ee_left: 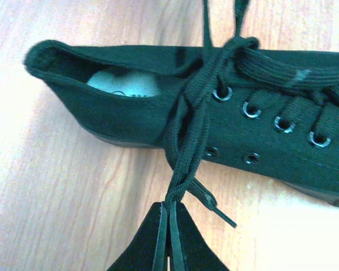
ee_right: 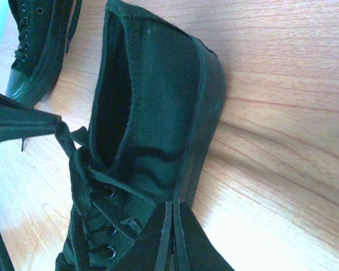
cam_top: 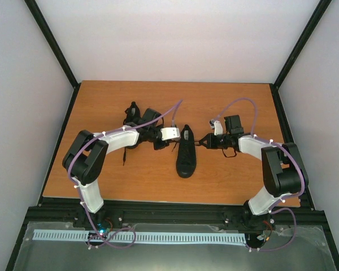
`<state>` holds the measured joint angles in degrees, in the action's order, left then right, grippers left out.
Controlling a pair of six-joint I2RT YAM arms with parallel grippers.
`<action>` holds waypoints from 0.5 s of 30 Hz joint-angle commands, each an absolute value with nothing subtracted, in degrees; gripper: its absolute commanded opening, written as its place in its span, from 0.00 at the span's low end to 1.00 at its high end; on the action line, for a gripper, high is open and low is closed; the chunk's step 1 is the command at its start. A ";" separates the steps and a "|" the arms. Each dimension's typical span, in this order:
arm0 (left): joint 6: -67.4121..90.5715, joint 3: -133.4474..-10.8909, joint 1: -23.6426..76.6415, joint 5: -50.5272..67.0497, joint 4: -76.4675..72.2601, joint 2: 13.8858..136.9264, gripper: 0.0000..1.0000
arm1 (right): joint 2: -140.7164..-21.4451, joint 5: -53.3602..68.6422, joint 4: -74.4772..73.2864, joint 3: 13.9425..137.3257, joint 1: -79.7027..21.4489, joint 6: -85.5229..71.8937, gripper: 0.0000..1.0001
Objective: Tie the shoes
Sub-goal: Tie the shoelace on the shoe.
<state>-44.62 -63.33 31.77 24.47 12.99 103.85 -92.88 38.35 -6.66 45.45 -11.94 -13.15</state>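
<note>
Wood-grain table (cam_top: 101,180), white walls around: one black sneaker mid-tie between my grippers, its mate waiting.

At the middle of the table lies the nearer shoe (cam_top: 186,161), upright on its sole. Its long axis runs straight away from my bases, with the toe toward me and the heel opening toward the far wall. My left gripper (ee_left: 169,206) is clenched on a lace (ee_left: 186,147) just beside the top eyelets. My right gripper (ee_right: 172,206) is a little way off the other flank, seemingly pinching a thin second strand (ee_right: 133,188). The two laces cross over the tongue, so I judge the bow is being drawn tight. The bow's loops show, one drawn to each gripper, and the knot itself is already made. The other shoe (cam_top: 137,118) sits far left behind my left arm, half hidden, and I cannot tell whether it is tied.
</note>
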 commanded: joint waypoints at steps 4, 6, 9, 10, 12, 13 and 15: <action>-36.08 -65.54 30.68 17.82 4.20 102.66 0.01 | -92.25 39.36 -9.38 44.53 -12.18 -10.51 0.03; -36.49 -65.12 30.63 16.20 2.64 103.35 0.01 | -91.05 39.82 -9.57 43.29 -12.17 -10.80 0.03; -36.93 -64.94 30.43 14.79 1.46 104.03 0.01 | -89.42 39.42 -9.90 41.81 -12.19 -11.36 0.03; -37.28 -64.95 30.41 14.77 1.47 104.17 0.01 | -89.13 39.18 -9.99 41.49 -12.21 -11.38 0.03; -37.93 -64.80 30.41 15.09 1.34 104.28 0.01 | -89.03 39.19 -10.11 40.96 -12.21 -11.43 0.03; -38.16 -64.75 30.41 15.14 1.31 104.39 0.01 | -89.21 39.32 -10.11 40.76 -12.19 -11.49 0.03; -38.31 -64.66 30.41 14.92 0.98 104.56 0.01 | -89.53 39.69 -10.02 40.49 -12.22 -11.51 0.03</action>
<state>-38.35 -63.51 31.59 17.91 3.99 103.88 -90.17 39.70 -8.91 41.50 -12.19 -11.81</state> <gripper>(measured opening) 0.026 0.031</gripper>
